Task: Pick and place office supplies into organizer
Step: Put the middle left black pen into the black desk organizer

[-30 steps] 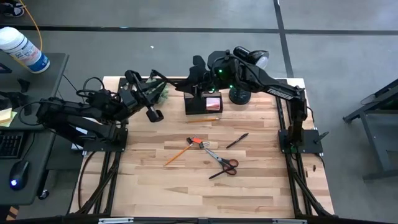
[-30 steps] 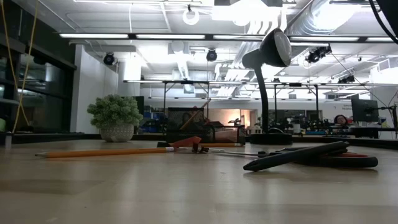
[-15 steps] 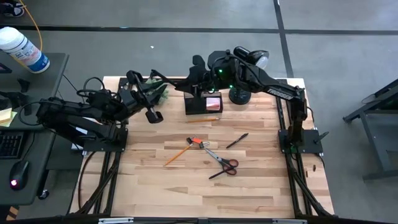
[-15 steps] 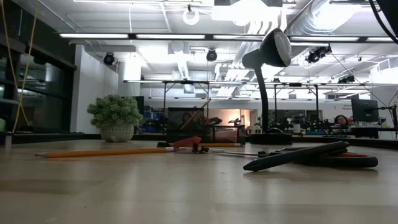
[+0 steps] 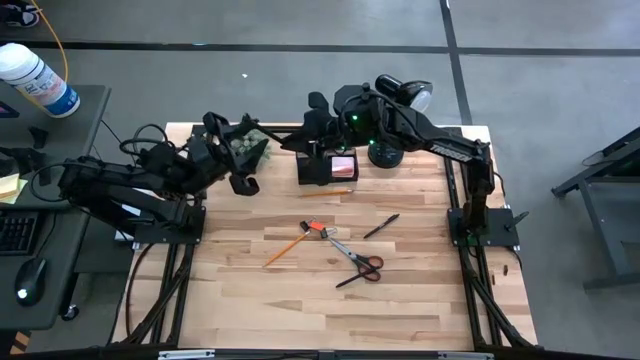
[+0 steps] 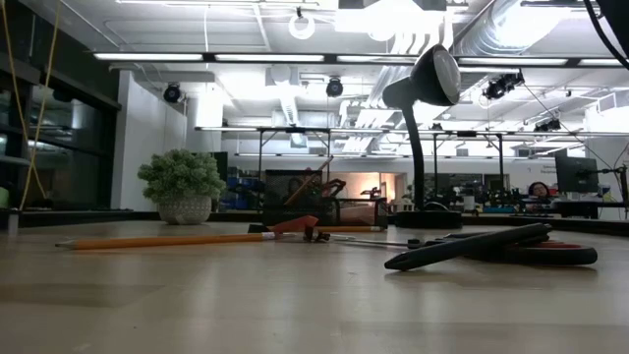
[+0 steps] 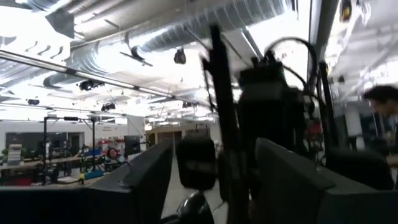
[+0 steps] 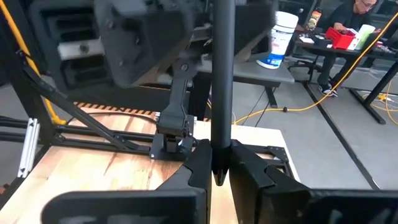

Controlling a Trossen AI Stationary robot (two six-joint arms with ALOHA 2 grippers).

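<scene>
The organizer (image 5: 327, 166) stands at the far edge of the table (image 5: 400, 300), its pink sticky-note pad (image 5: 342, 166) in the lower tray. The right gripper (image 5: 316, 143) hangs high above the table, close by the left one. That gripper is closed on a thin black pen (image 8: 222, 81), held nearly level and reaching toward the left gripper. The risk, as I judge it, is a release slightly off the opening. The pen would then strike the caddy's rim, tip over and roll onto the table, or nudge the light caddy out of place. A pen slipping in so narrow a pinch could also go in crooked. The left gripper (image 5: 243, 183) waits near the green plant (image 5: 252, 147), well apart from the organizer. Its fingers (image 7: 149, 180) are spread wide, with the pen's other end between them. The scissors (image 5: 360, 264), an orange pencil (image 5: 285, 248), a second pen (image 5: 381, 226) and the small red piece (image 5: 316, 228) lie mid-table, well apart from both grippers.
</scene>
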